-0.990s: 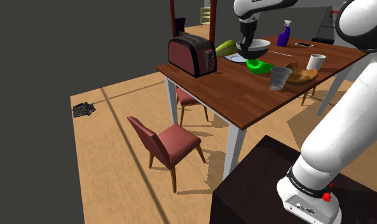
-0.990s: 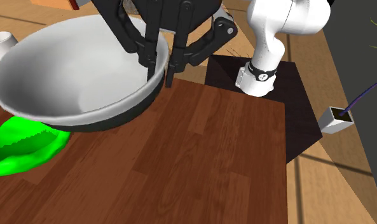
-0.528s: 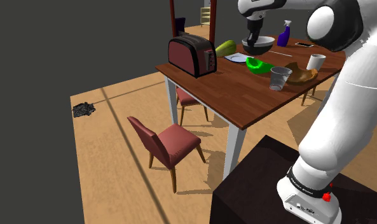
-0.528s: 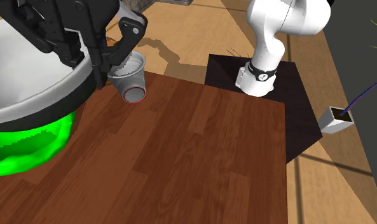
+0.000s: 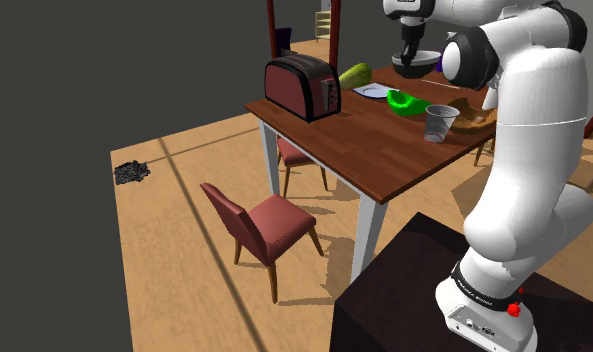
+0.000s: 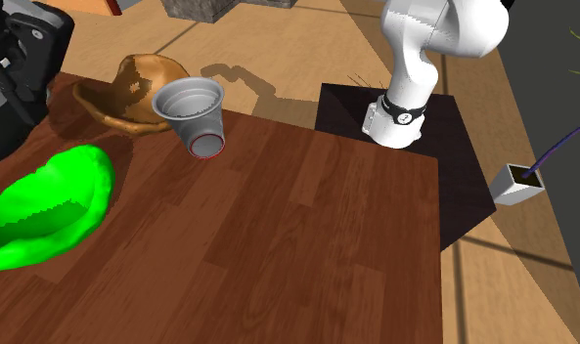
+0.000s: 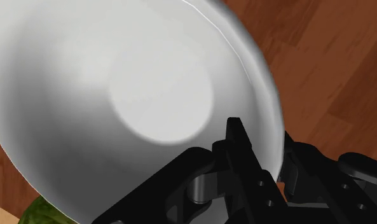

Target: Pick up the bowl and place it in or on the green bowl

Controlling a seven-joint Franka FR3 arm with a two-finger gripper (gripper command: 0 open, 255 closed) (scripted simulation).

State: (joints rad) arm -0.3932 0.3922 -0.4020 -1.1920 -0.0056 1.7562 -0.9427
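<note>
My black gripper [image 5: 412,50] is shut on the rim of a pale grey bowl [image 5: 417,67], which hangs above the table a little behind the green bowl [image 5: 407,102] in the shoulder view. In the wrist view one finger [image 7: 239,143] lies inside the grey bowl [image 7: 142,95] and the other outside, with the rim clasped between them. A sliver of the green squash [image 7: 44,213] peeks from under the grey bowl's edge. The green bowl [image 6: 43,210] rests on the wooden table at the second exterior view's left.
A clear cup [image 6: 193,112] and a brown wooden bowl [image 6: 126,86] stand beside the green bowl. A dark red toaster [image 5: 304,85] sits at the table's left corner [image 5: 374,170]. A red chair [image 5: 269,225] stands on the floor. The dark stand [image 6: 405,117] carries the arm's base.
The arm has carried the grey bowl slightly up and back in the shoulder view, still behind the green bowl. In the second exterior view it slid off to the left, uncovering the cup and brown bowl.
</note>
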